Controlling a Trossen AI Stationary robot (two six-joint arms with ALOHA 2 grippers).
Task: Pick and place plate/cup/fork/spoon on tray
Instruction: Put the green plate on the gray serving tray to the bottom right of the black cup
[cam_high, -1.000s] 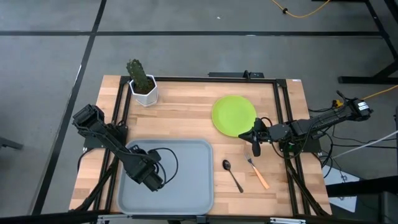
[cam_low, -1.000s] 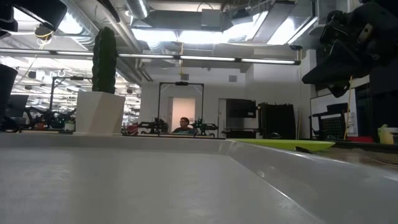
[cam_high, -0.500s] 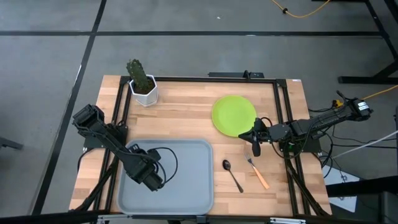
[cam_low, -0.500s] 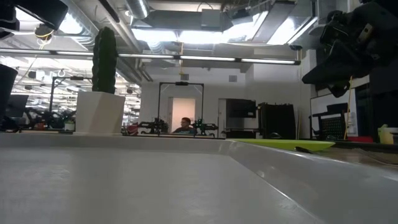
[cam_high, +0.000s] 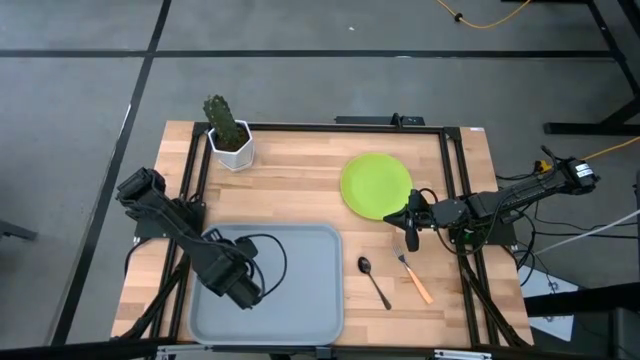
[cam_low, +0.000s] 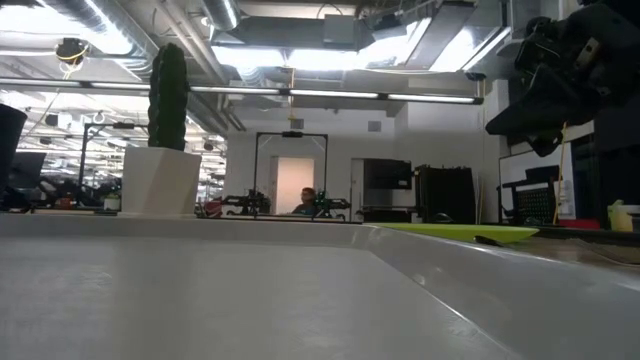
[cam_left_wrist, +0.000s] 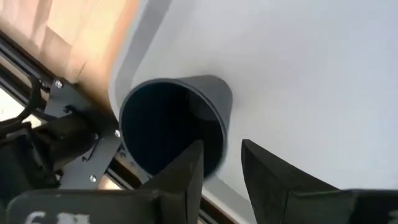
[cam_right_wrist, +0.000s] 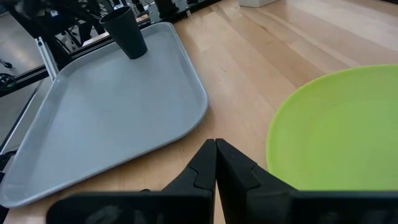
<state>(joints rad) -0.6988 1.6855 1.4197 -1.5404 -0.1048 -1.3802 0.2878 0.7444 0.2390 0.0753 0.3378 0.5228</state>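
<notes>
Left gripper (cam_left_wrist: 217, 180), fingers slightly parted and empty, over the cup (cam_left_wrist: 174, 124) standing in the tray (cam_high: 310, 290) lower left; right gripper (cam_high: 408, 224), fingers closed and empty, beside the plate (cam_high: 375, 185).

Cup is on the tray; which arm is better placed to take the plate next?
Right. The right gripper sits at the lime-green plate edge, fingers shut; the left gripper is over the tray by the cup.

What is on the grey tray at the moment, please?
Only the black cup stands upright on the tray, near a corner, with the left gripper slightly open above it. The left arm hides part of the tray in the high view.
</notes>
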